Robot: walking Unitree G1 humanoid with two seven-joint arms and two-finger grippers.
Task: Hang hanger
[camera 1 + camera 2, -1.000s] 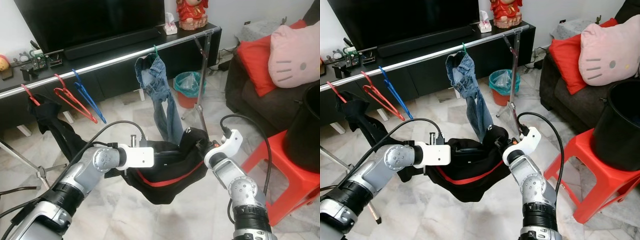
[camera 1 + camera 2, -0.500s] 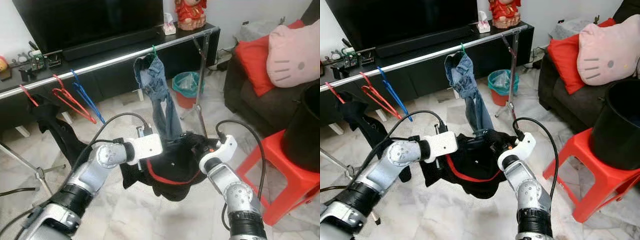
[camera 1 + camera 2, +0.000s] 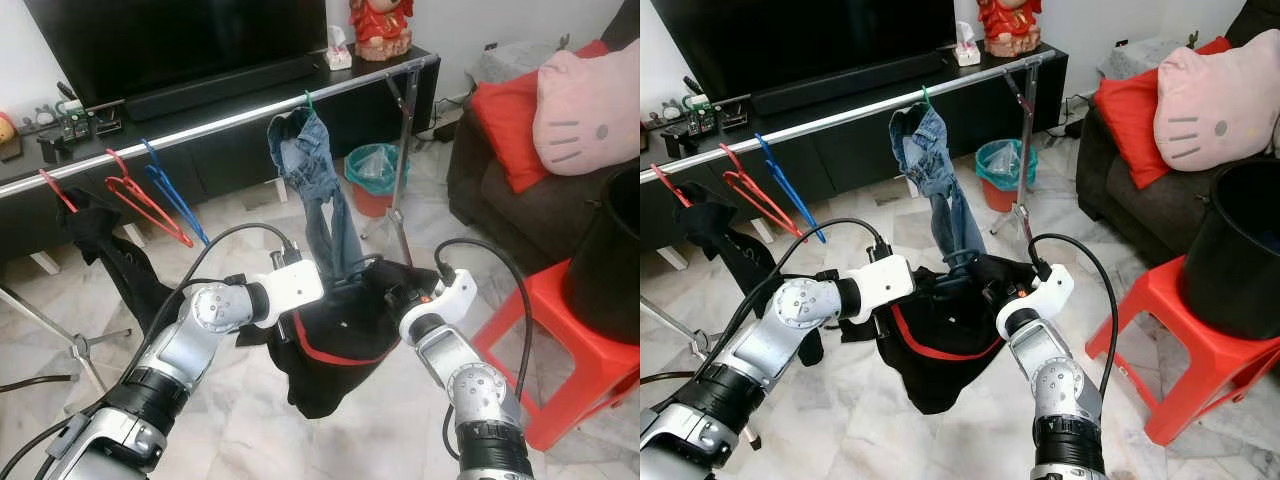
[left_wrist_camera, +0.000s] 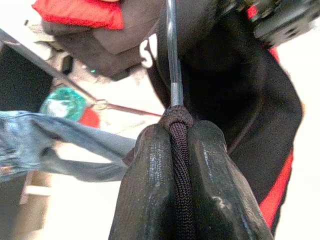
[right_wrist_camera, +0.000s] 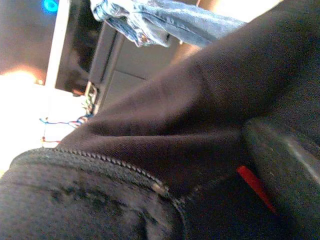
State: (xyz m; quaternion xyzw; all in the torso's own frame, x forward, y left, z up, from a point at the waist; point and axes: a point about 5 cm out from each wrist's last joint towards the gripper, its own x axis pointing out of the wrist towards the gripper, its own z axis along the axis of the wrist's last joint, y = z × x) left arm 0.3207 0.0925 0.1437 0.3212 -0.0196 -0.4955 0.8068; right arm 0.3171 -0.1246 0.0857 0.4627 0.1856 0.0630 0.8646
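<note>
light: bright, even room | glare: white floor (image 5: 15, 100) washed out | blur: close black cloth (image 5: 150, 150) fuzzy

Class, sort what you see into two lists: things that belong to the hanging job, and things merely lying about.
Job:
black garment
left gripper, shut on its hanger
right gripper, at the garment
rail

Lying about:
jeans
red hangers
blue hanger
red stool
bin

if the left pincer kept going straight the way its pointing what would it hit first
Most likely the right pincer. The left pincer, shut on the hanger of the black garment, points across that garment toward it. Depth is hard to judge.
</note>
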